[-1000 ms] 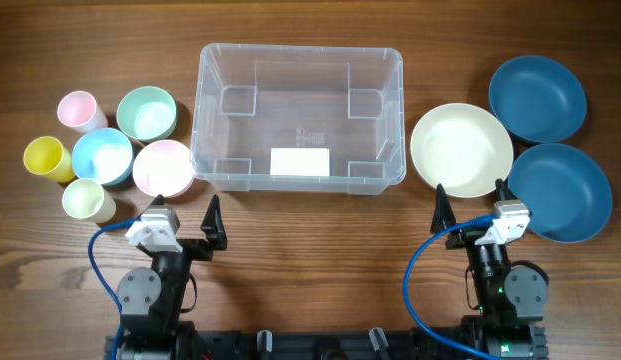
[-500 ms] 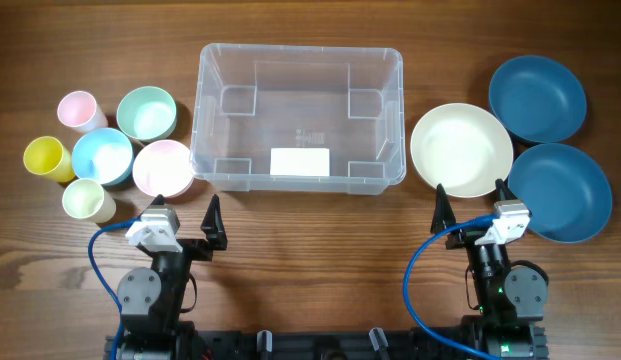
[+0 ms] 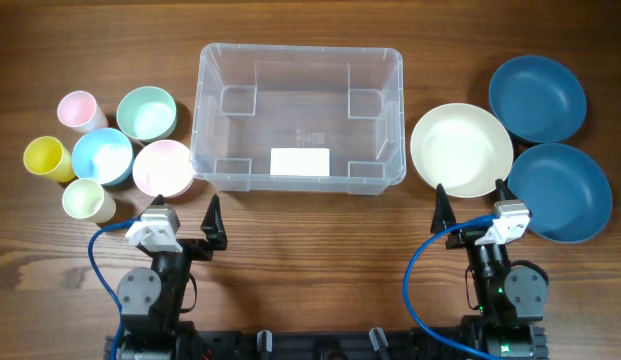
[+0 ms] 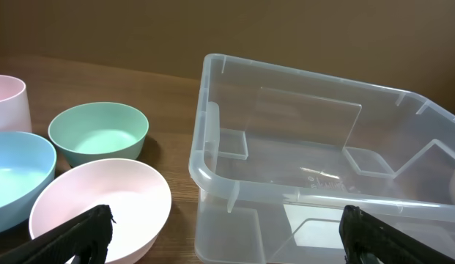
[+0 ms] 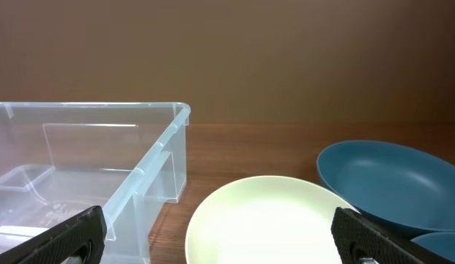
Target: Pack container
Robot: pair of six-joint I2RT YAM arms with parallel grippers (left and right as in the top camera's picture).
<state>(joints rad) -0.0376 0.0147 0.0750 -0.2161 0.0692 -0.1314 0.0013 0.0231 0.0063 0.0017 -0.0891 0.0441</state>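
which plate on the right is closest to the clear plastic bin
The round cream plate, beside the right wall of the clear rectangular plastic container; the far dark blue plate and the near dark blue plate lie farther right.

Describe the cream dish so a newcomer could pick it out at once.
Find the clear container in the middle of the table. Just off its right end sits the cream dish, in front of the right gripper. Its two neighbours are dark blue dishes; of the three, it alone is pale.

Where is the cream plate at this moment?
In the overhead view, the cream plate lies on the right, between the container and the nearer blue plate.
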